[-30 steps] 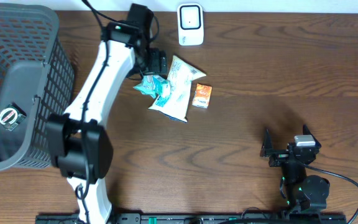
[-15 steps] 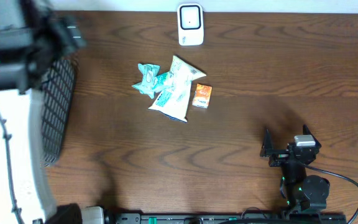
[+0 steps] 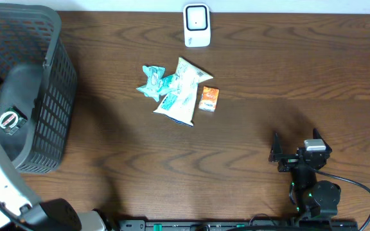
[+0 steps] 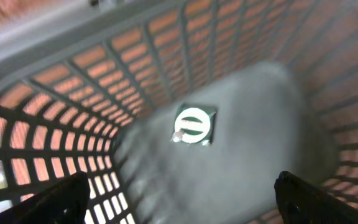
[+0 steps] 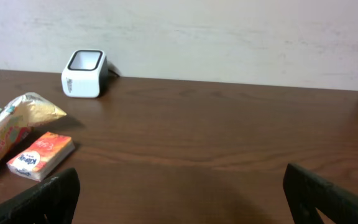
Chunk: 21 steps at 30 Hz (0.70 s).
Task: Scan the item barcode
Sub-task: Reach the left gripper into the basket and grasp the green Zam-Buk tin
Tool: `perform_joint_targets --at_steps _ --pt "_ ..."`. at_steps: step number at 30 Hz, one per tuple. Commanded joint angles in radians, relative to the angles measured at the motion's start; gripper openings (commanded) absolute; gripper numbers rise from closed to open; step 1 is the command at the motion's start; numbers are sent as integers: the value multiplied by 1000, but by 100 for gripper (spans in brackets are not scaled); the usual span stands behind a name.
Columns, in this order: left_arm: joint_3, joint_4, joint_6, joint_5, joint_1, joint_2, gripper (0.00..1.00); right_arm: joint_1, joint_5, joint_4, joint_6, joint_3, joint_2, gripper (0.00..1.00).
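Grey mesh basket at the left edge of the worktop, with one small round-badged item lying flat on its floor. The left claw hangs above that item, jaws spread wide and holding nothing. The right claw, likewise released and empty, rests low at the near right.

Three items lie in a cluster at mid-worktop: a teal packet, a white bag overlapping it, and an orange box just beside the bag's right edge. The scanner stands at the far edge, directly beyond the cluster.

From the left claw the cluster lies to the right, past the basket wall. From the right claw it lies forward and to the left, the orange box being the closest piece. The right claw looks slightly the nearer of the two.

The bag's long axis runs diagonally, its upper corner towards the scanner. The box's long axis runs roughly near-to-far. No barcode is legible on any face. The basket item probably awaits scanning.
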Motion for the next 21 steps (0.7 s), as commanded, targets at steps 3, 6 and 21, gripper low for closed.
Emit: perform_joint_targets --at_steps 3,6,21 --pt "-25 15 -9 -17 53 91 94 5 8 -3 10 -1 -4 99" --pt "-25 31 -9 -16 56 128 94 5 8 -3 10 -1 -4 99" --pt "-25 83 -18 64 56 388 94 5 8 -3 10 -1 -4 99"
